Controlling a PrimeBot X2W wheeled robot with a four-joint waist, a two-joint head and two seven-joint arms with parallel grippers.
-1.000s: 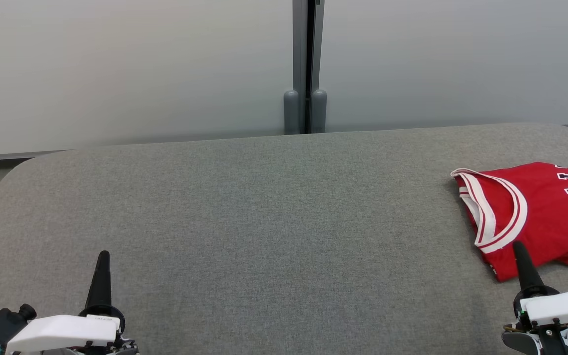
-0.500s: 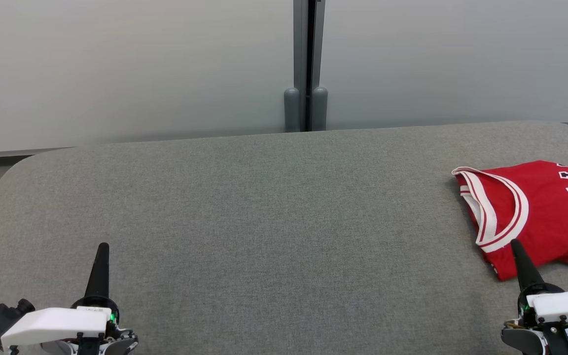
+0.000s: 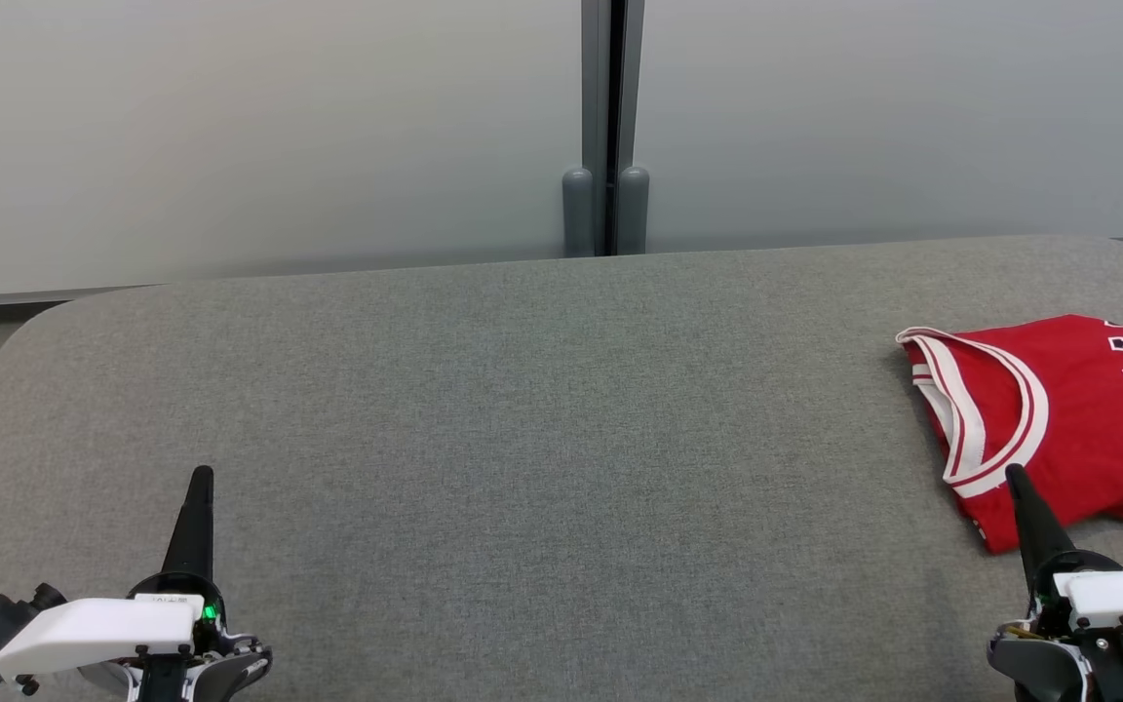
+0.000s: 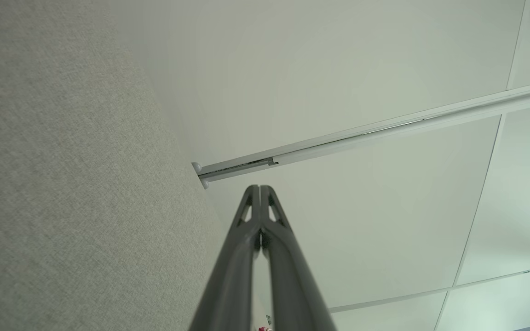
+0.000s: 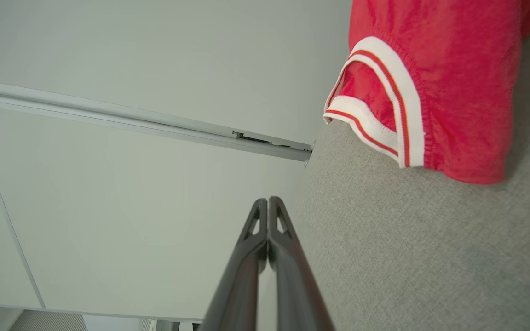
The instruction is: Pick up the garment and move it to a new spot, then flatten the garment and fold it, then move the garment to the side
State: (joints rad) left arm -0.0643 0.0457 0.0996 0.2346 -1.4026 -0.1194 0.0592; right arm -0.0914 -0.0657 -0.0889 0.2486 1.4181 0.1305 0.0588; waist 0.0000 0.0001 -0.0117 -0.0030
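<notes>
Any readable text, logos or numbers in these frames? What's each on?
"ULLS": dark, white-edged block letters on the red jersey, turned sideways and cut off by the head view's right edge, so the letter before them is only partly in frame.
Small label at the base of the left gripper: too small to read.
No other text.

One red sleeveless fabric jersey with white-and-red trim lies at the right edge of one grey cloth-covered surface, two dark-fingered grippers (left gripper, right gripper) sit by its near corners, and two grey round-topped posts stand behind its far edge.
</notes>
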